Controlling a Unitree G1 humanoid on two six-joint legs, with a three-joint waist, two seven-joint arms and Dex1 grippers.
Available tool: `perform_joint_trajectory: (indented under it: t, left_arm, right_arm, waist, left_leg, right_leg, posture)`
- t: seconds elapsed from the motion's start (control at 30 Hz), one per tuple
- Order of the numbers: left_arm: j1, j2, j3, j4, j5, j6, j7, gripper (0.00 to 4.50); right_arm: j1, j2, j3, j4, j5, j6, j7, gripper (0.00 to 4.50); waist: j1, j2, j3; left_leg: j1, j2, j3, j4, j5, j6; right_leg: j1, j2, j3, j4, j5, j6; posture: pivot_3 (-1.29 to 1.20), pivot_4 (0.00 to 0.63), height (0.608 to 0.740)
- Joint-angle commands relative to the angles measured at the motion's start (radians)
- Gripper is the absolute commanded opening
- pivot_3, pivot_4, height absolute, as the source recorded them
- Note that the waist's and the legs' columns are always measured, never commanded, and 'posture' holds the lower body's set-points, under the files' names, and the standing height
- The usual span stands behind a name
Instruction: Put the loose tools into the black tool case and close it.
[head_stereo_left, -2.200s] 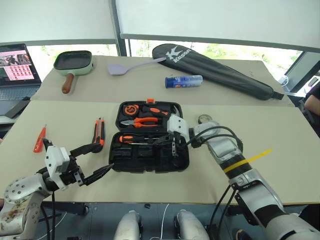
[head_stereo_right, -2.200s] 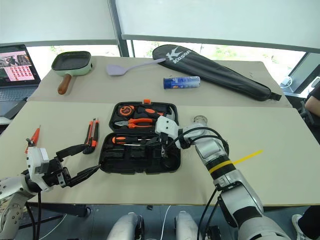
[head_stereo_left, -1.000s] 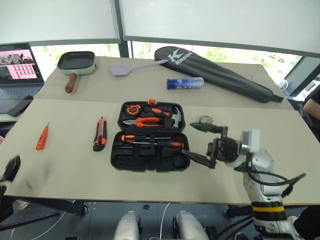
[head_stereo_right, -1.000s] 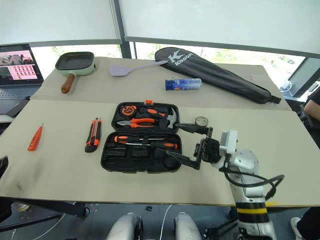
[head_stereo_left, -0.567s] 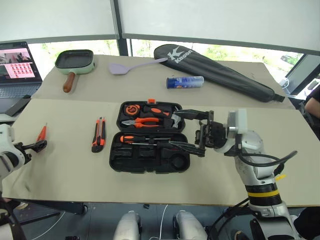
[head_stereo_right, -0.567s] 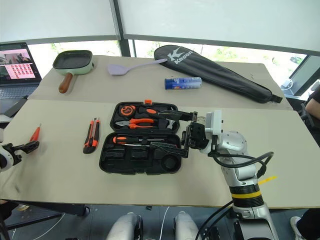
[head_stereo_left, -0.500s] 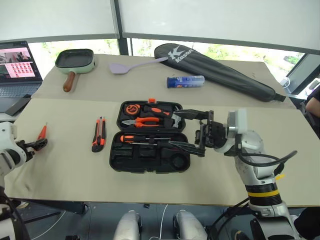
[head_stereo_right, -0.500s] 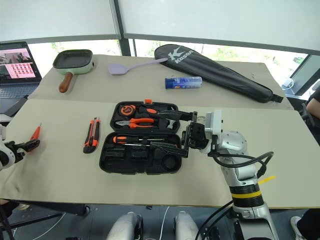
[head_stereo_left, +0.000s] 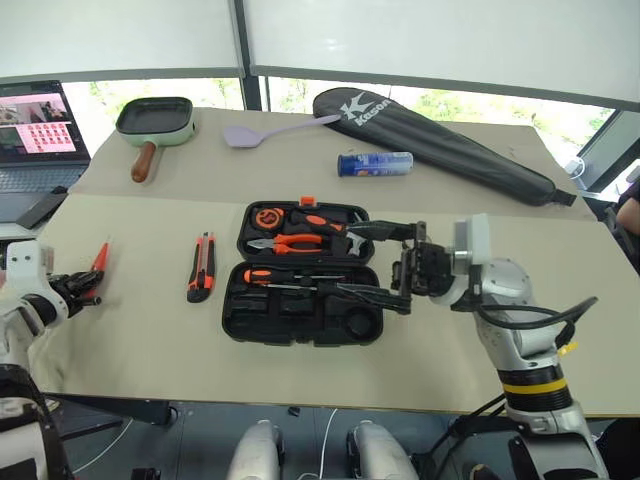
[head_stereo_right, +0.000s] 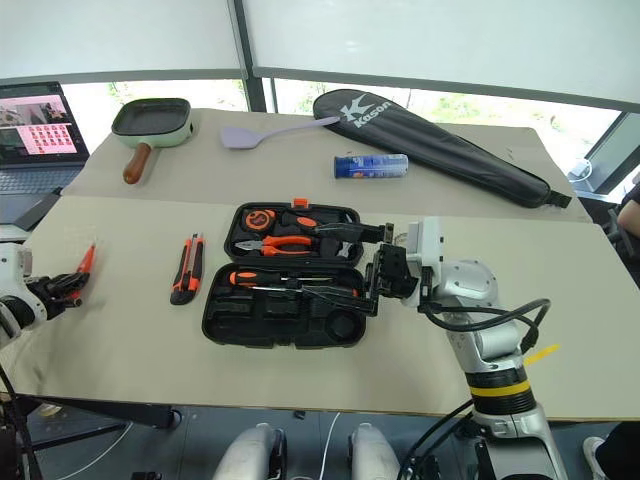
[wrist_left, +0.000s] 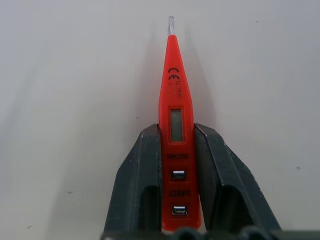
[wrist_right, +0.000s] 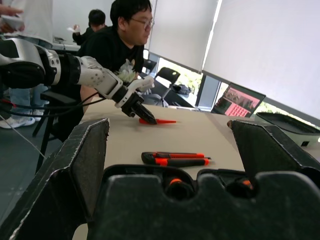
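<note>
— What's different from a moment ago?

— My left gripper (wrist_left: 178, 150) was wide and short of the little orange tester screwdriver (wrist_left: 176, 120) at the left edge of the table (head_stereo_left: 130, 330). Now it has reached that tool and narrowed onto it. My right gripper (head_stereo_left: 383, 262) has kept its place over the right side of the black tool case (head_stereo_left: 300, 318).

— How does the left one stand now?

— Its two black fingers (wrist_left: 137, 185) press against both sides of the screwdriver's orange body, near the butt end. The small window and the metal tip stick out ahead of them. The tool is held just above the table, pinched between the fingers.

— And the right?

— Spread as wide as it goes, holding nothing. One finger lies above the hammer row in the lid, the other above the screwdriver row in the base; whether either touches the case I cannot tell.

— Where are the rest of the tools?

— The case lies open in the middle of the table, with pliers, a tape measure, a hammer and a black-and-orange screwdriver (head_stereo_left: 300, 277) in it. The black-and-orange utility knife (head_stereo_left: 200, 268) lies on the table just left of the case, between it and my left gripper. The small tape roll I cannot make out behind my right arm
</note>
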Motion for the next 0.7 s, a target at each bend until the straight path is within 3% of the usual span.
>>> perform_joint_trajectory:
  t: [0.03, 0.2, 0.33, 0.5, 0.7]
  left_arm:
    - [0.048, 0.009, 0.03, -0.264, -0.081, -0.173, -0.228, 0.46]
    - [0.136, 0.054, -0.126, -0.536, -0.069, -0.207, -0.476, 0.46]
    - [0.051, 0.065, -0.334, -0.649, 0.02, -0.215, -0.58, 0.46]
    - [-0.07, 0.013, -0.503, -0.638, 0.14, -0.192, -0.57, 0.46]
    - [-0.141, -0.035, -0.606, -0.562, 0.244, -0.252, -0.577, 0.46]
  right_arm:
    - [0.013, -0.095, -0.069, -0.045, 0.048, 0.035, 0.058, 4.5]
    - [0.041, -0.227, -0.084, -0.054, 0.068, 0.115, 0.119, 4.5]
    - [0.056, -0.28, -0.057, -0.05, 0.01, 0.167, 0.085, 4.5]
    - [0.062, -0.295, -0.023, -0.068, -0.027, 0.228, 0.043, 4.5]
    - [0.077, -0.282, -0.014, -0.091, -0.046, 0.241, 0.006, 4.5]
  waist:
    - [0.002, -0.001, 0.0]
    - [0.003, 0.0, 0.0]
    - [0.002, 0.0, 0.0]
    - [-0.002, 0.001, 0.0]
    - [-0.008, 0.001, 0.0]
  left_leg:
    - [-0.002, 0.0, -0.001, 0.001, 0.0, 0.0]
    - [-0.002, 0.0, 0.0, 0.001, 0.0, 0.0]
    - [-0.002, 0.0, 0.0, 0.001, 0.0, 0.0]
    - [-0.003, 0.0, -0.001, 0.003, 0.0, 0.001]
    - [-0.005, 0.0, -0.002, 0.006, 0.0, 0.002]
  right_leg:
    - [-0.001, 0.0, -0.001, 0.0, 0.0, 0.0]
    - [0.0, -0.002, -0.001, -0.002, 0.0, 0.0]
    - [0.0, 0.001, 0.0, -0.001, 0.0, 0.0]
    - [0.0, 0.003, 0.001, -0.001, 0.0, 0.0]
    - [-0.001, 0.004, 0.001, -0.001, 0.0, 0.001]
  posture:
    - [0.0, 0.15, 0.74]
    - [0.0, 0.15, 0.74]
    - [0.0, 0.15, 0.74]
    - [0.0, 0.15, 0.74]
    - [0.0, 0.15, 0.74]
